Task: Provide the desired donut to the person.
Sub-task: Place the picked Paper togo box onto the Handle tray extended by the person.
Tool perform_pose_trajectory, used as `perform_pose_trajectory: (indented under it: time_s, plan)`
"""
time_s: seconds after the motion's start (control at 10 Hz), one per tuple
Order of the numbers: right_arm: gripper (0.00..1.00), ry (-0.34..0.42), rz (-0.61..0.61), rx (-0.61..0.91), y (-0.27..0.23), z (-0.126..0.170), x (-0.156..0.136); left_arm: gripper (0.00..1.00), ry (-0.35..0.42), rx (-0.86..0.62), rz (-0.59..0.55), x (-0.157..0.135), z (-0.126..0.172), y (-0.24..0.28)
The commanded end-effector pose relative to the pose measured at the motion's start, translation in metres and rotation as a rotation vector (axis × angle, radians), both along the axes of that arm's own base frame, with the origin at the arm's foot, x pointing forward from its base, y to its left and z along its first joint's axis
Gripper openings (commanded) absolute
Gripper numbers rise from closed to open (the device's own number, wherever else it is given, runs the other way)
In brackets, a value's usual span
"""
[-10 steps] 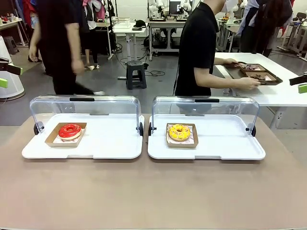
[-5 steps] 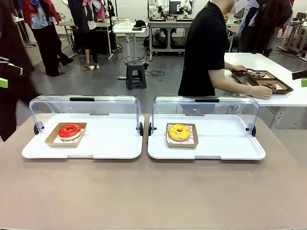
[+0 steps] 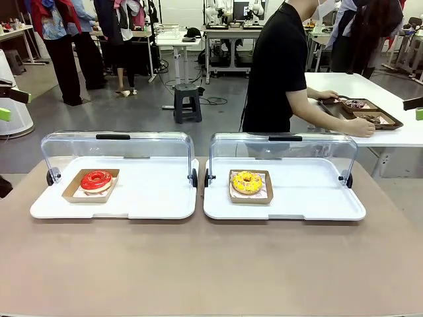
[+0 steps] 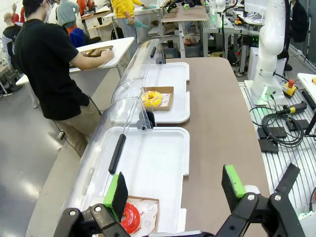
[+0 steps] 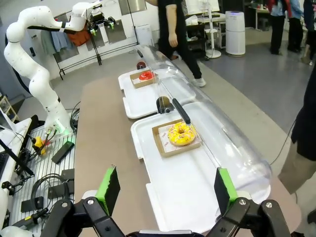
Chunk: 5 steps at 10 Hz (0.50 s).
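A red-glazed donut [image 3: 96, 179] sits in a cardboard tray on the left white tray [image 3: 152, 201]. A yellow sprinkled donut [image 3: 247, 182] sits in its own cardboard on the right white tray [image 3: 310, 198]. Both clear lids are raised. The person [image 3: 281, 66] stands beyond the right tray, turned to a side table with both hands at a brown tray [image 3: 362, 109]. My left gripper [image 4: 175, 190] hovers open off to the left of the left tray. My right gripper [image 5: 165, 190] is open off to the right of the right tray. In the front view their green pads peek in at the left gripper [image 3: 12, 104] and the right gripper [image 3: 416, 109].
The brown table [image 3: 211, 264] stretches bare in front of both trays. A black stool [image 3: 188, 102] and several people stand on the floor behind. The side table [image 3: 396, 132] with donuts on the brown tray is at the far right.
A passer-by in black crossed at the left and left the picture. The person reached a little further right over the side table with hands at the brown tray. Both grippers stayed put.
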State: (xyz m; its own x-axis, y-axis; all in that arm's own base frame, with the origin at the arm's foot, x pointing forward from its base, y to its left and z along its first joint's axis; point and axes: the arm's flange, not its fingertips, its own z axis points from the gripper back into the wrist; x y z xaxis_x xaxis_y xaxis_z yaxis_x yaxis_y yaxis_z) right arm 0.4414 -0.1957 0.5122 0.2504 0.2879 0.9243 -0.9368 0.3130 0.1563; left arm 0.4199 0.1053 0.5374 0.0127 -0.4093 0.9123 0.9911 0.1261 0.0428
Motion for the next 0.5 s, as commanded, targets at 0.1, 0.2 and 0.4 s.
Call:
perform_pose_trajectory:
  time_s: [0.1,0.2,0.4]
  plan:
    - [1.00,0.005,-0.001,-0.017,0.0007,-0.0032,-0.0028,1.00,-0.016,-0.016,-0.002,0.0000,0.0014,-0.0004]
    - [1.00,0.005,-0.001,-0.017,0.0007,-0.0032,-0.0028,1.00,-0.016,-0.016,-0.002,0.0000,0.0014,-0.0004]
    - [1.00,0.005,-0.001,-0.017,0.0007,-0.0032,-0.0028,1.00,-0.016,-0.016,-0.002,0.0000,0.0014,-0.0004]
